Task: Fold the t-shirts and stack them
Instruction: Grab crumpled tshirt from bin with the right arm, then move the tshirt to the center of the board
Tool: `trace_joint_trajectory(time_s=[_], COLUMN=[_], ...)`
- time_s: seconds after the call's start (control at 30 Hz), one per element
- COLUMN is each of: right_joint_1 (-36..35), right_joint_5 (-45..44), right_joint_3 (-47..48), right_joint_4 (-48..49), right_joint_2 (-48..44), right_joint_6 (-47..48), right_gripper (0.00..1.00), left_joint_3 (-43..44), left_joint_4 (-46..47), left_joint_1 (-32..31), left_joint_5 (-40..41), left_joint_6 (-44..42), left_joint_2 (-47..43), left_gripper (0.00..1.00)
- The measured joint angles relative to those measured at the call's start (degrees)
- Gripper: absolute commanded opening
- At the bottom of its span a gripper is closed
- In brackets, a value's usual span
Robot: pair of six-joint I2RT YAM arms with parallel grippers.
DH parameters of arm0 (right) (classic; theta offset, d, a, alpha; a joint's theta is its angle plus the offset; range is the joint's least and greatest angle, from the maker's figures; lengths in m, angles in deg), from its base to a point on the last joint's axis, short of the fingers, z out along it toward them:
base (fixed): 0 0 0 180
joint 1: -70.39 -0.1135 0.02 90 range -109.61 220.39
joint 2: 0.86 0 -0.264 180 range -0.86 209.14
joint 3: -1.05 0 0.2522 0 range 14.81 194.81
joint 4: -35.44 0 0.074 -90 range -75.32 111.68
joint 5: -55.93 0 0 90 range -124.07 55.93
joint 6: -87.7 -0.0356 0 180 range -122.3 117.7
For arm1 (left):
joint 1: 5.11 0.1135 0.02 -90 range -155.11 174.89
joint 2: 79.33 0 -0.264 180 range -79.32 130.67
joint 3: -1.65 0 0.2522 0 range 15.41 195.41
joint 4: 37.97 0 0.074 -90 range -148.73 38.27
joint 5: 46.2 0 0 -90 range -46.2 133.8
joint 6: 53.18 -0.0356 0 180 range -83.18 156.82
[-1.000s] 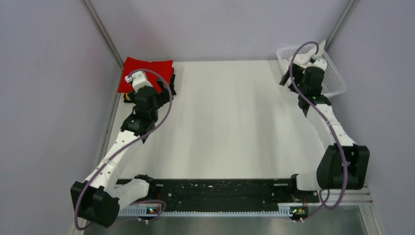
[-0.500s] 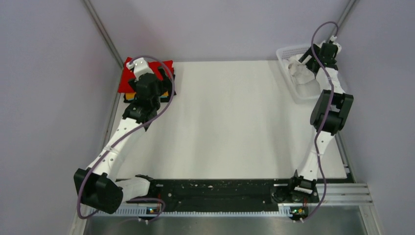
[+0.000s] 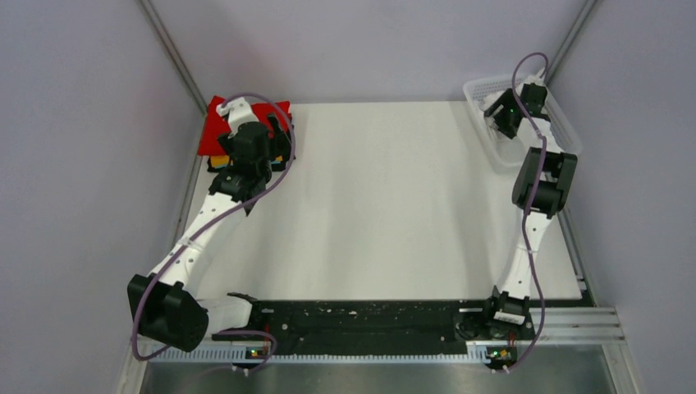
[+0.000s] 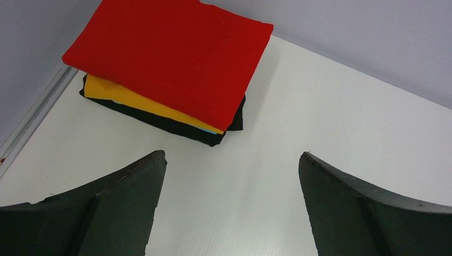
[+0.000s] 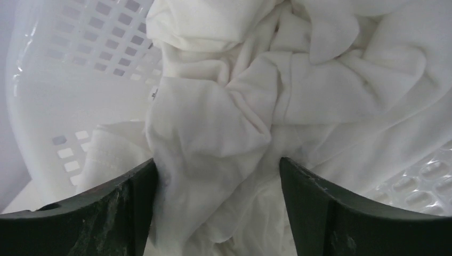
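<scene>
Reaching over in the overhead view, the right arm (image 3: pixel 543 176) bends down into the white mesh basket (image 3: pixel 566 141) at the table's far right corner. The left arm (image 3: pixel 205 234) hangs by the folded stack at the far left.

From the left wrist, the left gripper (image 4: pixel 232 157) is spread wide and holds nothing. It sits near the stack, which has the red t-shirt (image 4: pixel 170 53) on top, the orange-yellow t-shirt (image 4: pixel 128 96) under it and the black t-shirt (image 4: pixel 176 128) lowest.

From the right wrist, the right gripper (image 5: pixel 217 162) straddles a crumpled ridge of the white t-shirt (image 5: pixel 224 106) inside the basket. Its jaws stand partly apart with cloth filling the gap, and I cannot tell whether they pinch yet. Closing firmly on this thick bunch rather than a loose flap should hold best. Lifting straight up and slowly should then free the cloth without dragging the basket.
</scene>
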Motion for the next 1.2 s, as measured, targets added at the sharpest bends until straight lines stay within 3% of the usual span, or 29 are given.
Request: trace_joint_trajectory(time_s=[0.07, 0.1, 0.4, 0.67, 0.87, 1.03, 1.2], right_joint_1=[-0.1, -0.1, -0.1, -1.5, -11.5, -24.4, -30.5], right_joint_5=[0.7, 0.9, 1.0, 9.3, 21.7, 30.1, 33.6], right_joint_3=[0.0, 0.0, 0.1, 2.0, 5.0, 12.3, 14.1], right_joint_4=[0.5, 0.5, -0.2, 0.0, 4.8, 8.1, 10.8], right_joint_2=[0.0, 0.0, -3.2, -20.4, -33.5, -34.9, -34.9], right_joint_6=[-0.9, -0.9, -0.2, 1.7, 1.6, 1.7, 1.2], right_gripper=[0.03, 0.0, 0.0, 0.0, 0.0, 0.0, 0.0], left_joint_3=[0.0, 0.0, -1.7, -7.8, -12.8, -16.7, -19.6], left_joint_4=[-0.2, -0.3, -0.1, 2.4, 3.3, 3.7, 3.6], left_joint_1=[0.0, 0.0, 0.0, 0.0, 0.0, 0.0, 0.0], left_joint_5=[0.1, 0.2, -0.1, -0.8, -1.4, -1.3, -0.2], left_joint_6=[0.0, 0.0, -0.4, -1.0, -1.0, 0.0, 0.7], left_joint_2=[0.0, 0.0, -2.6, -9.4, -14.2, -18.5, -22.7], left_gripper=[0.99, 0.99, 0.99, 0.99, 0.99, 0.99, 0.99])
